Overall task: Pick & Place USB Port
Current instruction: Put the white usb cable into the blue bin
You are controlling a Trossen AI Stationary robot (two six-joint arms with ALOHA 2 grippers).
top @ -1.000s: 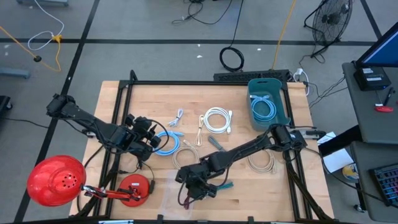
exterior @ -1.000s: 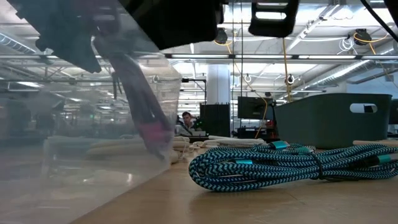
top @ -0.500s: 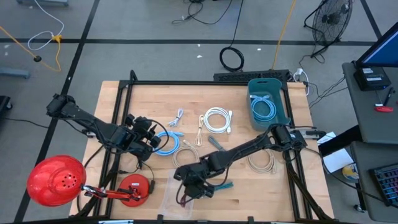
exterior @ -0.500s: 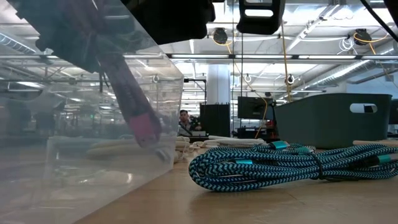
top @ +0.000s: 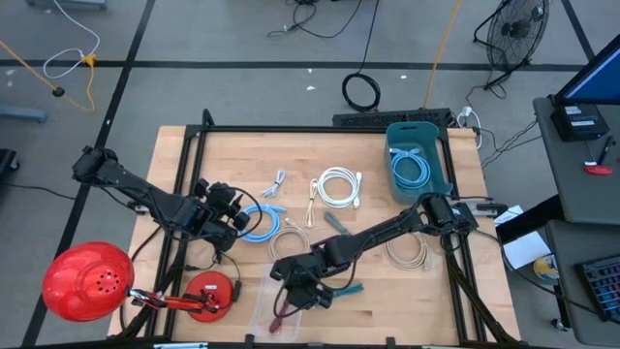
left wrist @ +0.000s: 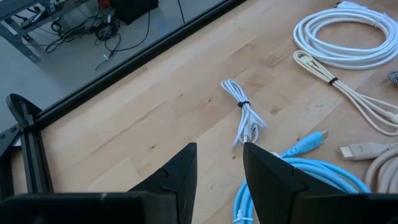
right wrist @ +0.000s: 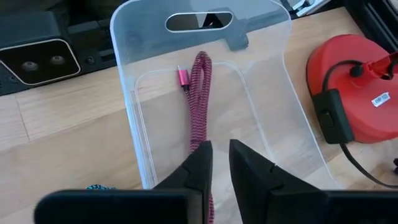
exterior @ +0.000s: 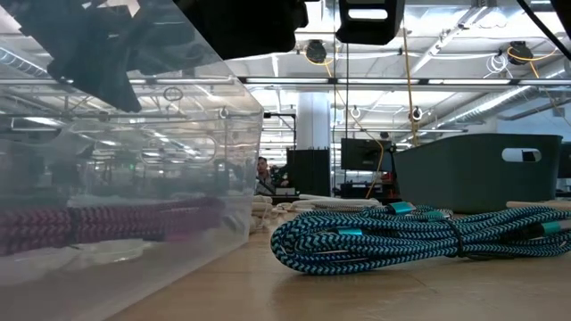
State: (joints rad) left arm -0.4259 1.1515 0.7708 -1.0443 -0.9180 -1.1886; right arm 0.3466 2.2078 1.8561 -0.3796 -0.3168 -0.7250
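A robotics laboratory inside a large industrial hall. A wooden worktop (top: 242, 155) in a black metal frame is standing on a grey concrete floor (top: 242, 39) marked with dark lines, and two dark robot arms are reaching over it. Loose cables (top: 361, 91) and a power strip (top: 387, 118) are lying on the floor at the far side, a pedestal fan (top: 511, 29) is standing at the far right, and a desk with a monitor (top: 593, 82) is sitting to the right. In the low view, a high ceiling with strip lights (exterior: 294, 80), exposed beams and hanging cords is stretching far back, with computer screens (exterior: 361, 154) glowing behind the worktop.
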